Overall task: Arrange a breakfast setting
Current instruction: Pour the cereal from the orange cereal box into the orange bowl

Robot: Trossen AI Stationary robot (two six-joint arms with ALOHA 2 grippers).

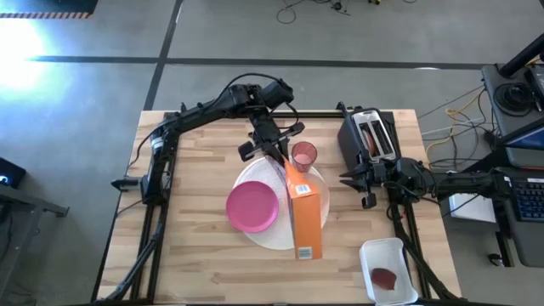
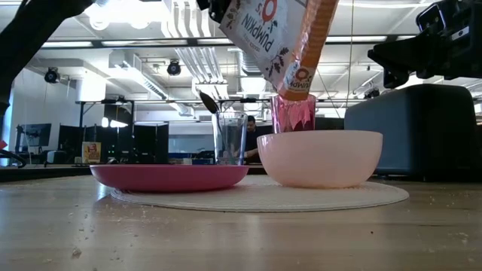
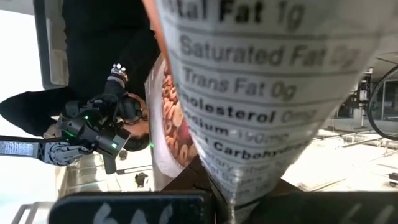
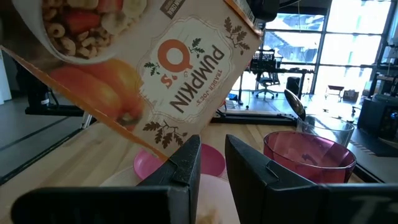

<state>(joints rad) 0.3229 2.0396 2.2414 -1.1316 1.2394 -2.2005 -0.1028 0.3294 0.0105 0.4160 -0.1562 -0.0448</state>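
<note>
Plate [image 1: 252, 207] on mat [image 1: 274, 239], left of the tilted cereal box [image 1: 304, 212].

left arm [image 1: 208, 109]: matte black links, thick rounded joints, black cable looping over the upper segment
left arm base [image 1: 153, 166]: black block with a small white label, at the tabletop [image 1: 195, 246] edge
right arm [image 1: 459, 183]: black tubular links, bulky joint housings, thin cables trailing off the tabletop side
right arm wrist [image 3: 93, 127]: black housing, green indicator lights, silver screws
right pincer [image 4: 211, 165]: two flat black fingers, angular bevelled tips, wide black body behind
left pincer [image 1: 270, 146]: black, short fingers
</note>
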